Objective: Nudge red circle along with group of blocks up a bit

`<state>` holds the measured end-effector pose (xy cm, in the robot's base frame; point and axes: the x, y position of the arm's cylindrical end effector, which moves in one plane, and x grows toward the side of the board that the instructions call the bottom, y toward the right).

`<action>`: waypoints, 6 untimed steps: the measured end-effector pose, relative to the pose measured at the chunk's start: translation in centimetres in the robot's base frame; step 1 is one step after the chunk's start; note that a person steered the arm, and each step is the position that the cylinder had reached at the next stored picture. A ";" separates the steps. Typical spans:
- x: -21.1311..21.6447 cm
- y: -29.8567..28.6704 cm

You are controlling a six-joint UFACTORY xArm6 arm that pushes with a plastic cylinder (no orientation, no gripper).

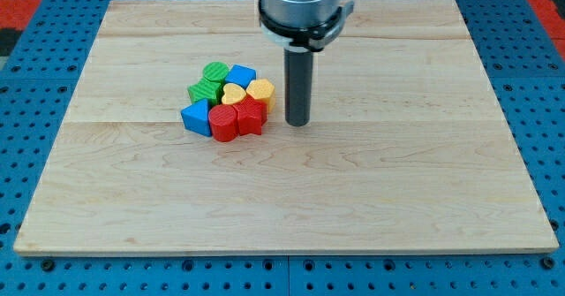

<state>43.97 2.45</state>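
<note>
Block cluster, left of centre, on pale wooden board (371,181).
Red circle (223,123) at front; my tip (297,122), bare rod grasping nothing, right of red star-like block (252,117); rear green blocks (209,82) partly hidden.

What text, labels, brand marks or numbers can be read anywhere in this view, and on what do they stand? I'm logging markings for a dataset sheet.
None can be read.
Blocks, such as the red circle and the blue block: plain coloured faces, no print.
Wooden board: bare grain only.
Rod ending in my tip, just right of the cluster: no visible marking.
Blue perforated base: holes only.
</note>
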 end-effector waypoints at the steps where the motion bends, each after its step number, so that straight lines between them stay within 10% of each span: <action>1: -0.1 0.3; 6: 4.8 -11.2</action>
